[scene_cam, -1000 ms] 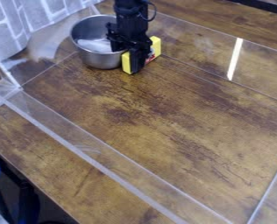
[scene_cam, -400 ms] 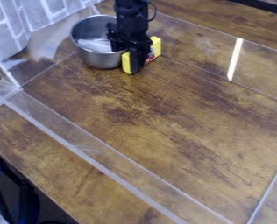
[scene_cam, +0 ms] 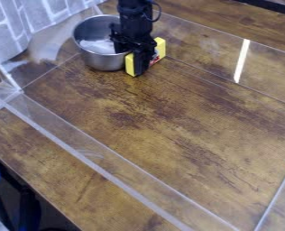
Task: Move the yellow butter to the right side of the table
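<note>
At the far left end of the table [scene_cam: 170, 135], right next to the steel bowl [scene_cam: 99, 47], the gripper [scene_cam: 136, 54] points straight down with its black fingers closed around the yellow butter [scene_cam: 142, 58]. Nothing has changed in the last second: the arm, the butter and the bowl all sit in just the same spots as before. So it looks like the grab is done but the trip has not begun, and the butter must next be carried across the brown wood to the wide bare space on the right.
</note>
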